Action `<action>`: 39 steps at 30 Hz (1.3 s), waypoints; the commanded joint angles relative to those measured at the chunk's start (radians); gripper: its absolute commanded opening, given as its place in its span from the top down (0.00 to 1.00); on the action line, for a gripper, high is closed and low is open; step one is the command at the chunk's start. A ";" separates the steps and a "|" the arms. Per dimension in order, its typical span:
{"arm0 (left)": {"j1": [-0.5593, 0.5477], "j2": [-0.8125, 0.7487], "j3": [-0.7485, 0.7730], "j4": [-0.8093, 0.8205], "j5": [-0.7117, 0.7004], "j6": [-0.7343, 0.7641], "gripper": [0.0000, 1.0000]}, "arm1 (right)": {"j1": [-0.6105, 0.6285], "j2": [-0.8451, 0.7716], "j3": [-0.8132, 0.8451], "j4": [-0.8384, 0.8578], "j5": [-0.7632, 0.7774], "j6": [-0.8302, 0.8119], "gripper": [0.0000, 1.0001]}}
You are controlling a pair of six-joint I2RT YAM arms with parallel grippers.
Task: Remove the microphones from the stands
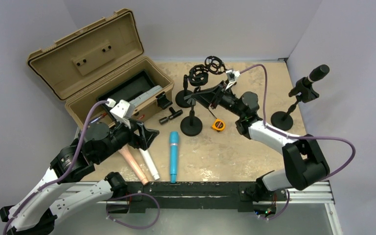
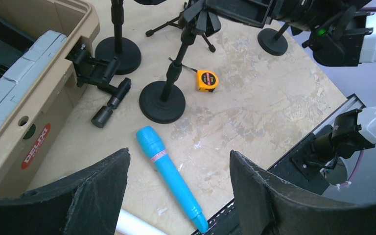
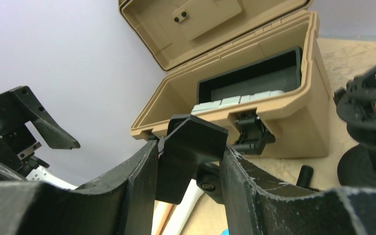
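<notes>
A: One gripper busy in right wrist view: right gripper [image 3: 188,149] pinching clip [image 3: 196,129]. Better to hold firm, then pull straight along its axis.
B: Left wrist?
A: Left gripper [image 2: 178,156] wide apart, empty, over blue microphone [image 2: 169,178], flat beside middle stand [image 2: 162,102].
B: From above?
A: Black microphone [image 1: 318,73], slim, round-headed, clipped on far-right stand [image 1: 283,119].

The case [image 1: 90,54] sits back left, tape measure [image 1: 218,125] at centre, microphone [image 1: 319,73] on its stand [image 1: 282,120] far right.
</notes>
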 commanded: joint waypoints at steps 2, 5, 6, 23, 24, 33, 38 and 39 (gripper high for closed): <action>0.000 0.011 -0.007 0.033 0.022 -0.015 0.28 | 0.000 0.096 -0.136 -0.078 0.017 -0.047 0.63; 0.000 0.023 -0.004 0.037 0.032 -0.015 0.28 | -0.001 0.095 -0.114 -0.123 0.038 -0.086 0.60; 0.000 0.025 -0.002 0.038 0.033 -0.015 0.28 | 0.000 0.094 -0.099 -0.137 0.039 -0.097 0.59; 0.000 0.019 -0.004 0.031 0.043 -0.017 0.28 | 0.000 0.146 -0.083 -0.189 0.075 -0.155 0.44; 0.000 0.017 -0.004 0.029 0.043 -0.016 0.28 | -0.001 0.155 -0.098 -0.176 0.075 -0.152 0.44; 0.000 0.015 0.004 0.020 0.041 -0.010 0.28 | -0.001 0.115 -0.024 -0.278 0.110 -0.203 0.44; -0.001 0.013 0.007 0.019 0.038 -0.006 0.28 | -0.001 -0.004 0.178 -0.527 0.218 -0.318 0.35; 0.000 0.011 0.006 0.017 0.037 -0.005 0.28 | -0.001 -0.030 0.214 -0.577 0.258 -0.344 0.32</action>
